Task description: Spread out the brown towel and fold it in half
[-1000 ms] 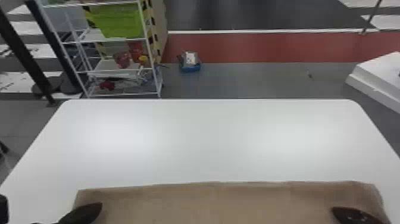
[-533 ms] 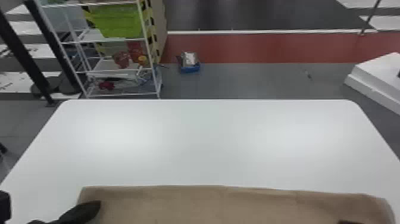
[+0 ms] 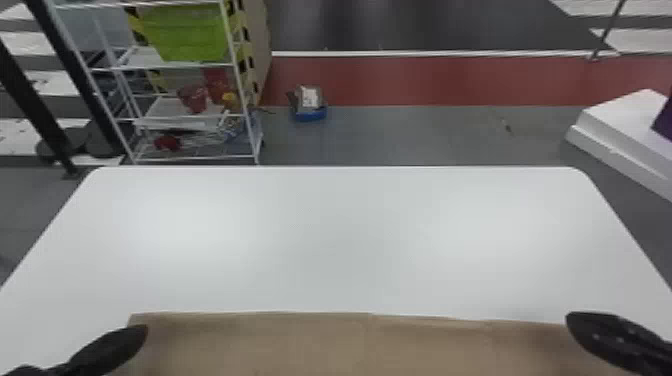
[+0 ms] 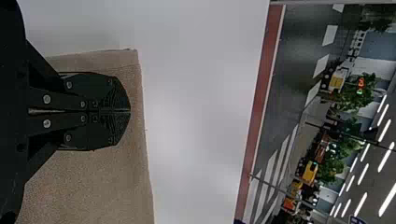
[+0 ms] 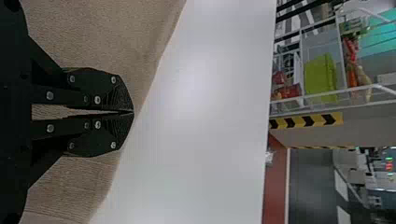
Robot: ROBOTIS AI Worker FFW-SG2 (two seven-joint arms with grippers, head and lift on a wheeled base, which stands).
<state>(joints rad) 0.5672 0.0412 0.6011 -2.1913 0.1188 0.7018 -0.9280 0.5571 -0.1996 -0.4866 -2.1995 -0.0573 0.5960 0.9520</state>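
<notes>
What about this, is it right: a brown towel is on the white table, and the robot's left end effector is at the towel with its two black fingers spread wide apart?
Not quite: the left end effector has its two black fingers closed together, as the left wrist view shows. It is indeed at the brown towel, which is on the white table.

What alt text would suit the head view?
A brown towel lies across the near part of a white table, with the left gripper at its left end and the right gripper at its right; white shelving stands beyond.
</notes>
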